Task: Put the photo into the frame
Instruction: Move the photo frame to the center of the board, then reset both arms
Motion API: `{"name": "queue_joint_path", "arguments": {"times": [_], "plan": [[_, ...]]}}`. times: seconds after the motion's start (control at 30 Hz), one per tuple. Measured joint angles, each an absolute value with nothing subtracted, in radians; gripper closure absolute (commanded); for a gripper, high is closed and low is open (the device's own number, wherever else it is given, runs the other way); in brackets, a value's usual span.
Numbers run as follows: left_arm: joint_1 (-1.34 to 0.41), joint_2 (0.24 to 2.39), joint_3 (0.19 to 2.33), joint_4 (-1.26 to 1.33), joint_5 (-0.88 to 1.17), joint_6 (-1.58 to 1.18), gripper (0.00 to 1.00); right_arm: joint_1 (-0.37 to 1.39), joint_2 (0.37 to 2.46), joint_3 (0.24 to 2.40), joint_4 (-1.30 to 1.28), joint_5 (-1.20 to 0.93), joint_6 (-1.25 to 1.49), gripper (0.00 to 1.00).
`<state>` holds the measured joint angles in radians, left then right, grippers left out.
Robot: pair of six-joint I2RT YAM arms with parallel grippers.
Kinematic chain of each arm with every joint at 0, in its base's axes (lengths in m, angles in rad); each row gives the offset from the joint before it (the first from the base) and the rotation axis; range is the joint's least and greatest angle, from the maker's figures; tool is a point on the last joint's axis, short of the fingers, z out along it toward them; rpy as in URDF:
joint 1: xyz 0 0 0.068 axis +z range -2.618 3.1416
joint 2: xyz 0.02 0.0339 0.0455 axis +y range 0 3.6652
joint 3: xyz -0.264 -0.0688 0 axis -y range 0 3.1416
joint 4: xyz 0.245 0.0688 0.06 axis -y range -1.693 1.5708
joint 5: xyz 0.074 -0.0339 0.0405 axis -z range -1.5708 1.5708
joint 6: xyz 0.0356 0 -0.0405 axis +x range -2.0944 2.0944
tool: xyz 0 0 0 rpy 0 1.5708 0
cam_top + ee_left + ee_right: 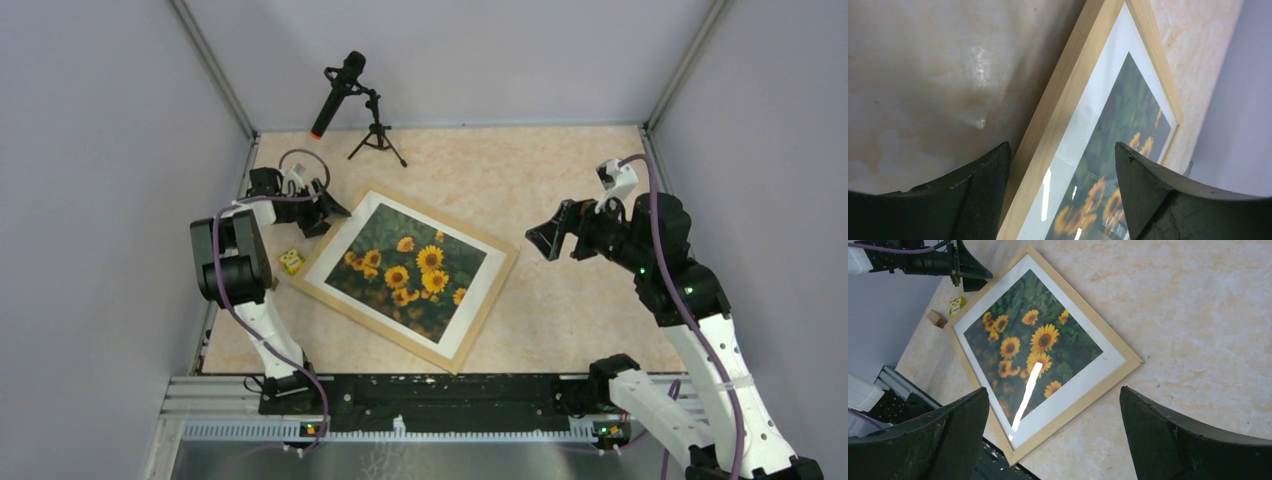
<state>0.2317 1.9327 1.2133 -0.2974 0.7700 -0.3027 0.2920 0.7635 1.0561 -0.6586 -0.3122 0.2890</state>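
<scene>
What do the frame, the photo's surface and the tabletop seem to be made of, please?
The frame: light natural wood by its pale tan colour, with a matte finish. The photo: a print that is either glossy or under clear glazing, judging by the bright glare streak. The tabletop: a beige marbled pattern with a soft sheen, probably laminate or a stone-look sheet.
</scene>
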Motion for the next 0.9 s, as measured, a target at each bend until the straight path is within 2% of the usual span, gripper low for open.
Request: {"name": "queue_joint_path", "arguments": {"times": [0.1,0.2,0.33,0.5,0.6,0.7,0.9], "plan": [[0.230,1.923,1.179,-0.264,0.809,-0.326,0.22,0.292,0.764,1.047,-0.650,-0.313,0.289,0.01],[0.221,1.893,1.165,-0.263,0.844,-0.347,0.12,0.292,0.767,1.039,-0.649,-0.313,0.290,0.01],[0.201,1.812,1.166,-0.303,0.785,-0.338,0.02,0.292,0.771,1.034,-0.651,-0.307,0.293,0.01],[0.141,1.571,1.173,-0.394,0.539,-0.313,0.02,0.292,0.804,1.065,-0.707,-0.250,0.290,0.01],[-0.017,1.390,1.229,-0.412,0.410,-0.291,0.01,0.292,0.844,1.143,-0.758,-0.197,0.281,0.01],[-0.212,1.219,1.290,-0.381,0.400,-0.284,0.01,0.292,0.854,1.224,-0.776,-0.146,0.268,0.01],[-0.237,0.926,1.339,-0.289,0.456,-0.308,0.01,0.292,0.850,1.342,-0.786,-0.078,0.261,0.01]]}}
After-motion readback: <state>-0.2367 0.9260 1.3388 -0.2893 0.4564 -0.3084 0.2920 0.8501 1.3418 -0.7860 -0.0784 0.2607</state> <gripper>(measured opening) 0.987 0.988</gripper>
